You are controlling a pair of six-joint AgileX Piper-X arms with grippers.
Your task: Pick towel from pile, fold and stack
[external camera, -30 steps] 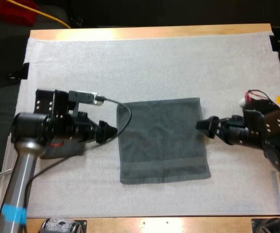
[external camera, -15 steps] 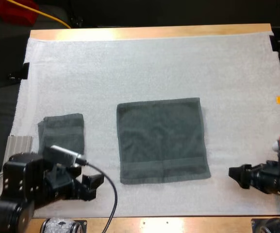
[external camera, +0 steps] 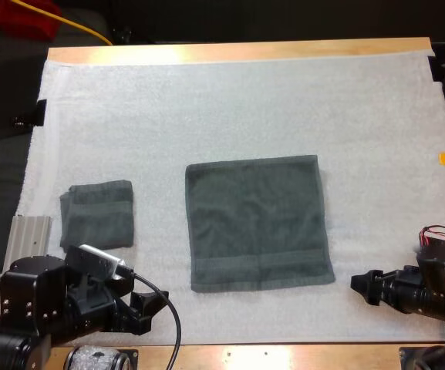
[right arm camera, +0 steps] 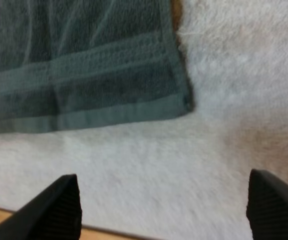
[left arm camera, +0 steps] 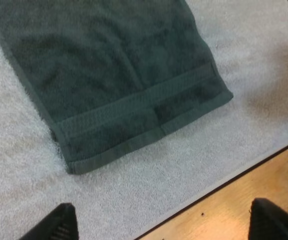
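A dark grey-green towel (external camera: 257,222) lies flat in the middle of the white mat, its banded hem toward the near edge. A smaller folded towel (external camera: 97,213) rests at the mat's left. My left gripper (external camera: 151,304) hovers open over the mat's near edge, short of the flat towel's (left arm camera: 114,70) near-left corner. Off the towel's (right arm camera: 79,70) near-right corner, my right gripper (external camera: 359,284) stands open above bare mat. Nothing sits between either pair of fingers.
The white mat (external camera: 237,108) covers most of the wooden table (external camera: 284,356), whose bare strip runs along the near edge. A ridged metal bar (external camera: 29,235) lies at the mat's left edge beside the folded towel.
Both arms pulled back from the flat towel's sides toward the near edge, uncovering the folded towel at the left. In the last half second the right gripper moved slightly left.
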